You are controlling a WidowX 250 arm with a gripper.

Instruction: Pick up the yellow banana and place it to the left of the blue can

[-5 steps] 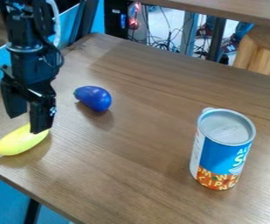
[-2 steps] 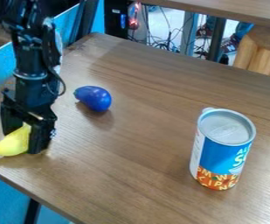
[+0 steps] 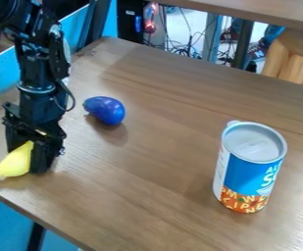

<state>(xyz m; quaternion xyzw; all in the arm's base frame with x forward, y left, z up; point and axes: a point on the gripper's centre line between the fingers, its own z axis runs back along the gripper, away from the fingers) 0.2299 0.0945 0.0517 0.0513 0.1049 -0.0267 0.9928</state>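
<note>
The black gripper [image 3: 30,159] is low over the table's left corner, its fingers on either side of a yellow banana-like toy [image 3: 11,164] and shut on it. The toy's narrow tip points to the lower left, and its other end is hidden by the near finger. A blue eggplant-like toy [image 3: 105,110] lies to the right of the gripper and farther back. At the right stands an upright blue can [image 3: 248,169] with a grey lid and an orange lower band.
The wooden table [image 3: 160,196] has its front left edge close by the yellow toy. A second wooden surface [image 3: 278,11] shows at the top right, with a wooden stool [image 3: 291,56] below it. Cables lie on the floor behind.
The gripper has come down around the yellow toy, and its fingers have closed in on it. The toy has shifted slightly. The blue toy and the can have not moved.
</note>
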